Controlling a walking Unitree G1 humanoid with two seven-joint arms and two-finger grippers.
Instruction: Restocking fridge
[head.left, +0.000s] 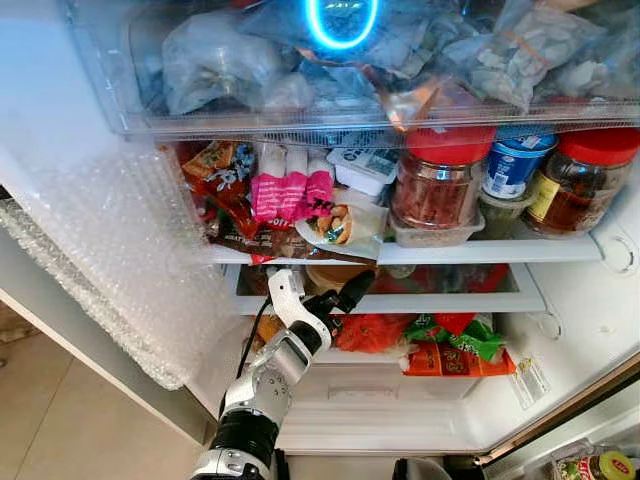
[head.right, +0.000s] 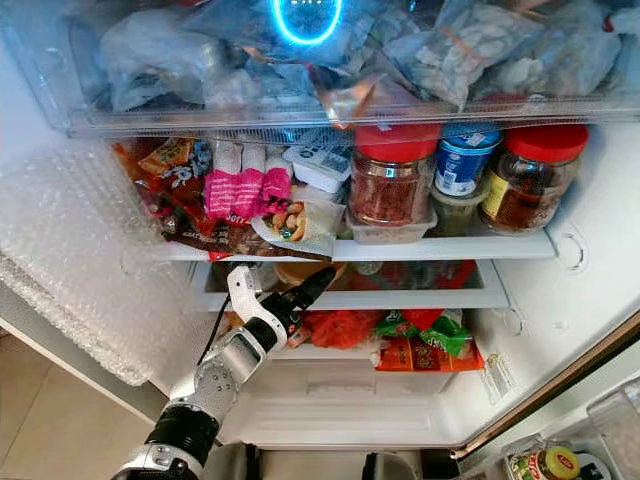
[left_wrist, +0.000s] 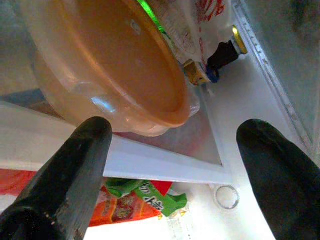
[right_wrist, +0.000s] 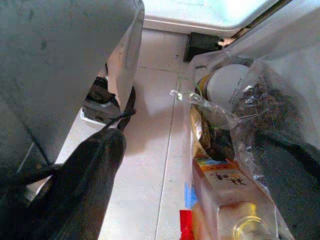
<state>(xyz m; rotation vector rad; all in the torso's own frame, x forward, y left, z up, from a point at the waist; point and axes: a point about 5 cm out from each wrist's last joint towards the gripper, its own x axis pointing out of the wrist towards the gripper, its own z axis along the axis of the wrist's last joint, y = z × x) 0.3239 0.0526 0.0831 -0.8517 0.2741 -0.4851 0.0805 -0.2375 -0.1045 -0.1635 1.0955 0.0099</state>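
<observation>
left claw (head.left: 318, 300) gapes open just below the orange bowl (left_wrist: 120, 65) on the shelf.

Floor (head.left: 40, 400): pale tiles, at the lower left beside the open fridge.
Bubble wrap (head.left: 110, 270): a clear sheet hanging over the left side, down towards the floor.
Blue ring (head.left: 342, 22): a glowing circle of light reflected at the top, over the bagged food.
Cable (right_wrist: 117, 120): black, running along the left arm.
</observation>
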